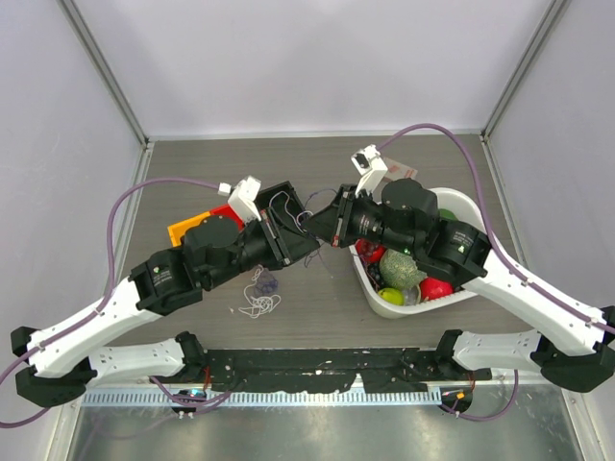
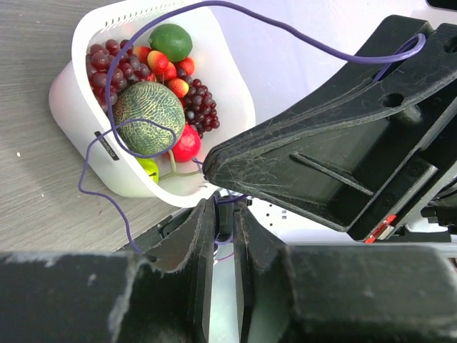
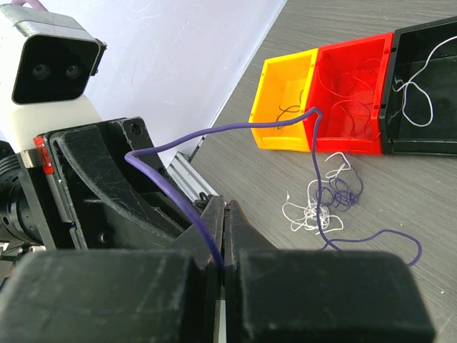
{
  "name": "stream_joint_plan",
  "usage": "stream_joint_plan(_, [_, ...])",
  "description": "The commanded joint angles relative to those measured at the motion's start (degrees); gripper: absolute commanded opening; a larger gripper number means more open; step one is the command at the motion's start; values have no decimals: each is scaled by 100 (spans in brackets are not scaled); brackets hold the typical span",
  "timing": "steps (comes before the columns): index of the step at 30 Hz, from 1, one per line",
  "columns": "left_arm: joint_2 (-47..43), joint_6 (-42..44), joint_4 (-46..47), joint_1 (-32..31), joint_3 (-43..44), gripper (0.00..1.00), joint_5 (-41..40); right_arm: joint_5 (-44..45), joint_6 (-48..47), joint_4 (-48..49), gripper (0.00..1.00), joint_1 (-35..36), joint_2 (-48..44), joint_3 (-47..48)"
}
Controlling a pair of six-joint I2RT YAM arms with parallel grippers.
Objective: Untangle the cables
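Tightly, right gripper clamps purple cable; left gripper jaws stand slightly apart.

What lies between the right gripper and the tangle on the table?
A purple cord, pinched in the right gripper, arcs over and hangs in front of the tangle; right wrist view.

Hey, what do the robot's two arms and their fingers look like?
The two arms match. The left arm and right arm have white link shells, bulky black joints and a thin purple hose running alongside. Each wrist carries a small white camera. The left gripper and right gripper have black, wedge-shaped, scuffed fingers.
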Motion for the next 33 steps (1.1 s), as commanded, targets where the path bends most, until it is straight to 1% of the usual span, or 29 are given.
stream_joint_plan(1, [-137, -7, 90, -10, 48, 20, -167, -155, 82, -81, 1, -19, -32, 337])
stream_joint_plan(7, [-199, -60, 116, -1, -14, 22, -211, -278, 126, -195, 1, -37, 2, 416])
stream_joint_plan(17, [21, -25, -77, -10, 118, 22, -44, -322, 100, -239, 1, -37, -15, 504])
stream_joint_plan(22, [12, -16, 125, -1, 92, 22, -70, -427, 135, -239, 1, -37, 81, 486])
stream_joint_plan(25, [47, 37, 300, -1, 101, 25, -9, -471, 152, -230, 1, -46, 117, 469])
stream_joint_plan(27, [65, 107, 450, -1, 110, 27, 52, -532, 205, -230, 1, -89, 126, 451])
stream_joint_plan(33, [91, 291, 450, -1, 180, 27, 70, -813, 372, -222, 1, -361, 205, 434])
